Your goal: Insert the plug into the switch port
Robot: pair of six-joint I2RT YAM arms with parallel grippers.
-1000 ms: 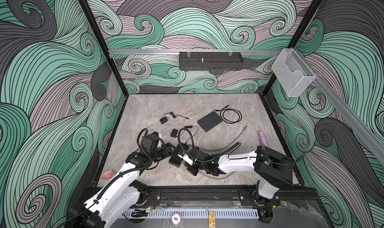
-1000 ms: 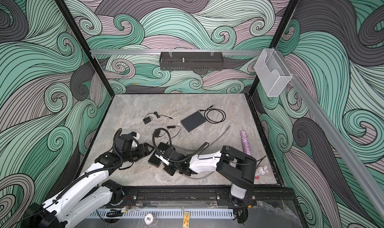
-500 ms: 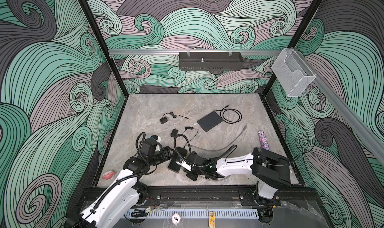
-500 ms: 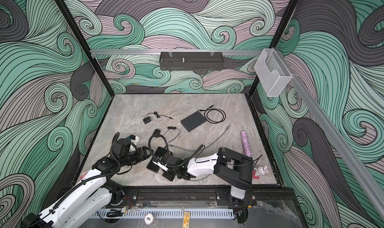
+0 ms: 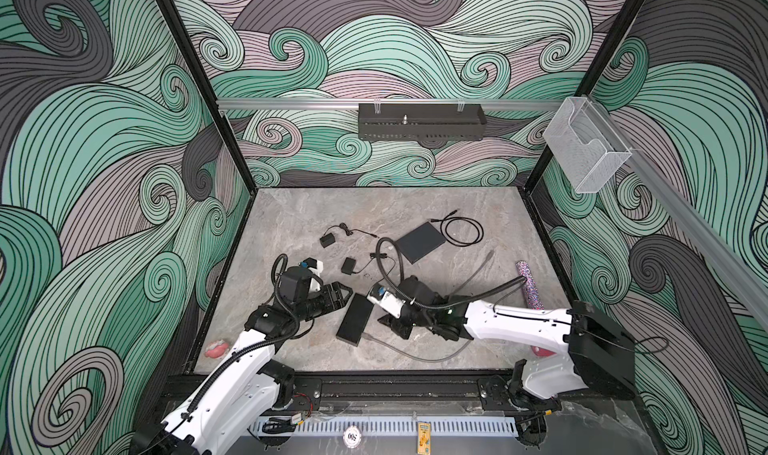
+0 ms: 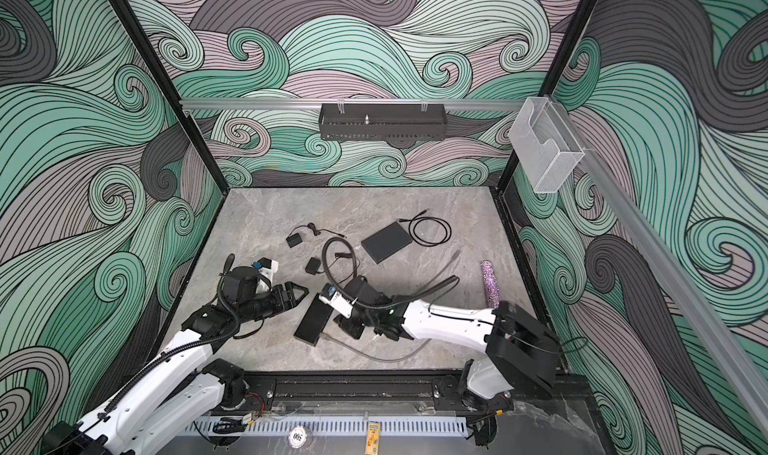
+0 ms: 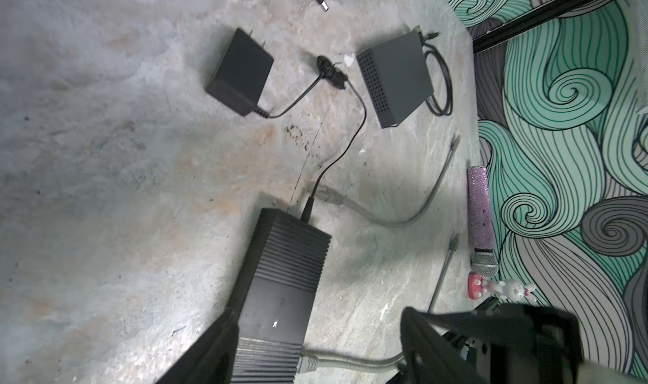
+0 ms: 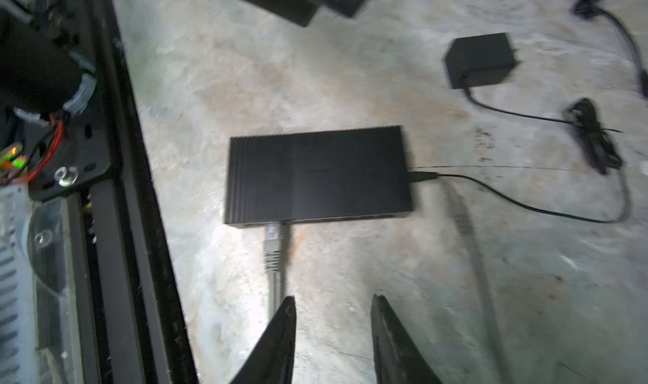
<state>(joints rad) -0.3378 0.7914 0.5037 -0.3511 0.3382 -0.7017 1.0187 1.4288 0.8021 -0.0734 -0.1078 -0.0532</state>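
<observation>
We see one long black switch box [image 8: 317, 175] lying flat on the desk [image 5: 299, 224], just in front of the right gripper [image 8: 331, 301]. One grey plug [image 8: 272, 238] sits in the switch port [image 8: 280, 221], on the side of the box that faces this gripper. The right gripper is open and holds nothing, and the grey cable [image 8: 275, 284] runs just beside one of its fingers. The left gripper [image 5: 347, 295] is open wide and empty too, close to the box, on the far side from the right gripper. A second grey plug [image 7: 329, 198] lies loose by the box end where one thin black wire [image 8: 491, 193] goes in. Past both grippers we count two small black power blocks [image 5: 327, 239] [image 5: 348, 264] and one flat dark-grey square box [image 5: 419, 242]
</observation>
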